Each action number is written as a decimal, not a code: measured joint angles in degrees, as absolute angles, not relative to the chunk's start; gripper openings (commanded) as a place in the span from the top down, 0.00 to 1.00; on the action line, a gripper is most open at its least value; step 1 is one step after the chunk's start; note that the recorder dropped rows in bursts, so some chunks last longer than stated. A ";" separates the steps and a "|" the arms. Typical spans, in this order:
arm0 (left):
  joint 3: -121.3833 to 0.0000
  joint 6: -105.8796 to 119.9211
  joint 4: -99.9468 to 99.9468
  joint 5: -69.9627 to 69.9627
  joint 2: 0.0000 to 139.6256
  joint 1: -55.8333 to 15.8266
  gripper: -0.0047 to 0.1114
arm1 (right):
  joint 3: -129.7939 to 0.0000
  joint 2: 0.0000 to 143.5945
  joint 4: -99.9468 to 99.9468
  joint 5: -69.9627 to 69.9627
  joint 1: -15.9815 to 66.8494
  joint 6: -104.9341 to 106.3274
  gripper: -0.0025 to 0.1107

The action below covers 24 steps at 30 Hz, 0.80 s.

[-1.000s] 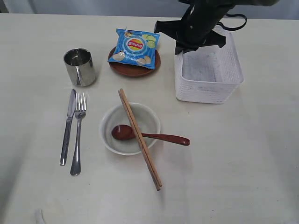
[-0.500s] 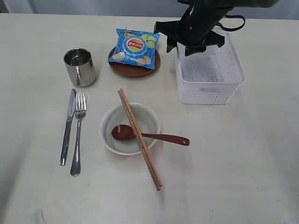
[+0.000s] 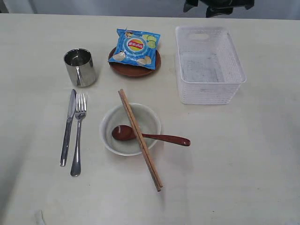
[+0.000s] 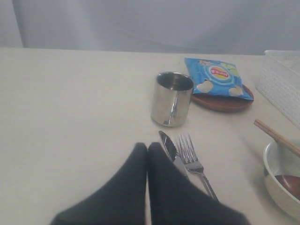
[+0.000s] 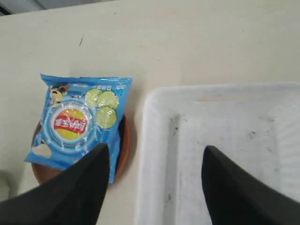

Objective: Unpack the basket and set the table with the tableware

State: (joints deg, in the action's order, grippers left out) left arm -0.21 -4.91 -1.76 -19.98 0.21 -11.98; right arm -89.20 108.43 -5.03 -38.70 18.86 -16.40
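Lifted clear of white lattice basket (image 3: 206, 96): right gripper (image 5: 154, 149), jaws spread wide; left gripper (image 4: 146, 146) jaws pressed together, empty

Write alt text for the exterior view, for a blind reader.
A cream table is set: steel cup, knife and fork, a bowl holding a wooden spoon with chopsticks across it, a chip bag on a brown plate, an empty white basket.

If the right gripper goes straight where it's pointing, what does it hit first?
Probably the rim of the basket on the plate side; the open right gripper is centred over that edge. Depth is unclear, so one finger could touch the chip bag first.
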 measured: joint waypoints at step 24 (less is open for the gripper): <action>-0.21 -4.91 -1.76 -19.98 0.21 -11.98 0.96 | -67.27 108.11 6.18 -46.13 8.12 -14.42 0.98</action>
